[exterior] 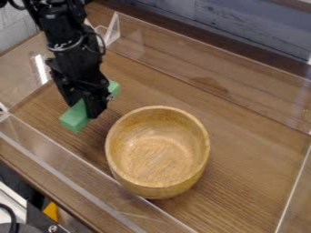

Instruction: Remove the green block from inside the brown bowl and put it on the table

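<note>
The green block (76,116) hangs between the black fingers of my gripper (93,103), which is shut on it and points straight down. The block sits low over the table (237,91), just left of the brown bowl (155,110). I cannot tell whether the block's lower end touches the wood. The bowl stands upright in the middle of the table, and its inside is empty. The middle of the block is hidden behind the fingers.
Clear acrylic walls (206,56) edge the tabletop on all sides, and the front wall (73,173) runs close below the block. A small clear triangular stand (109,32) is at the back left corner, behind the arm.
</note>
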`<action>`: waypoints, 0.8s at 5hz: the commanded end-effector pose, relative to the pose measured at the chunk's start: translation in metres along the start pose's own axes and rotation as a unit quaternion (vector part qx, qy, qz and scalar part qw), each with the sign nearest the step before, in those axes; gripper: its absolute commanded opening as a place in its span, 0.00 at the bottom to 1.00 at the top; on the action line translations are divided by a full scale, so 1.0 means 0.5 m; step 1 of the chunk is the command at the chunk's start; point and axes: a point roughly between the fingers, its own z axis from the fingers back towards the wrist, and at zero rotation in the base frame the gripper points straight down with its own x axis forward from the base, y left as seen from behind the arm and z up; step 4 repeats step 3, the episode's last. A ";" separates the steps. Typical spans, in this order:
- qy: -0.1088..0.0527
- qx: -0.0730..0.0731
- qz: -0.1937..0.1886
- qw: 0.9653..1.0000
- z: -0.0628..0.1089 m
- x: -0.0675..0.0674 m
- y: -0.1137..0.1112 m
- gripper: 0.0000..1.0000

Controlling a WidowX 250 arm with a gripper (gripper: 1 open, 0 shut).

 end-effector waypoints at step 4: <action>-0.026 0.017 0.018 0.999 -0.006 0.001 0.040 0.00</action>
